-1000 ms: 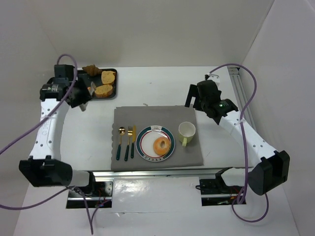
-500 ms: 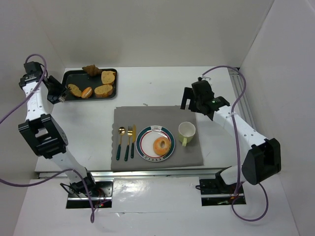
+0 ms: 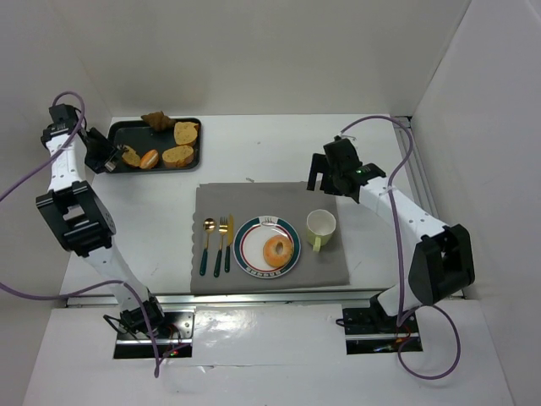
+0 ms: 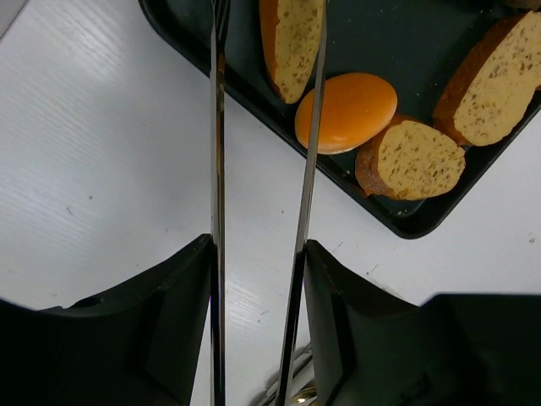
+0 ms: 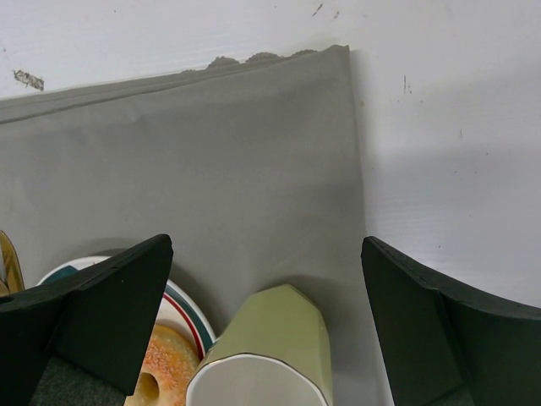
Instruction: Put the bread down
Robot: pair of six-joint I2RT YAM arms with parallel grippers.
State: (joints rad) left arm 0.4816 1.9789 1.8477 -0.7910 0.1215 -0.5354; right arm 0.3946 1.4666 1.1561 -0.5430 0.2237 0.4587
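A bagel [image 3: 275, 250] lies on the striped plate [image 3: 254, 233] on the grey mat. The black tray [image 3: 135, 131] at the back left holds several bread pieces [image 3: 178, 155] and a croissant [image 3: 158, 120]. My left gripper [image 3: 101, 156] is at the tray's left end, shut on metal tongs [image 4: 216, 169]. The tong arms stand apart, their tips out of view past a bread slice [image 4: 292, 38] at the tray's edge [image 4: 397, 222]. A round bun [image 4: 348, 110] lies beside it. My right gripper [image 3: 325, 173] is open and empty above the mat's far right corner, behind the green cup [image 5: 270, 338].
A spoon, fork and knife [image 3: 217, 245] lie on the mat [image 3: 254, 199] left of the plate. The green cup [image 3: 320, 225] stands right of the plate. A metal rail [image 3: 414, 156] runs along the table's right side. White walls enclose the table.
My left arm has swung back to the far left and the tongs now point at the tray's left end. My right gripper has shifted slightly left and to the front.
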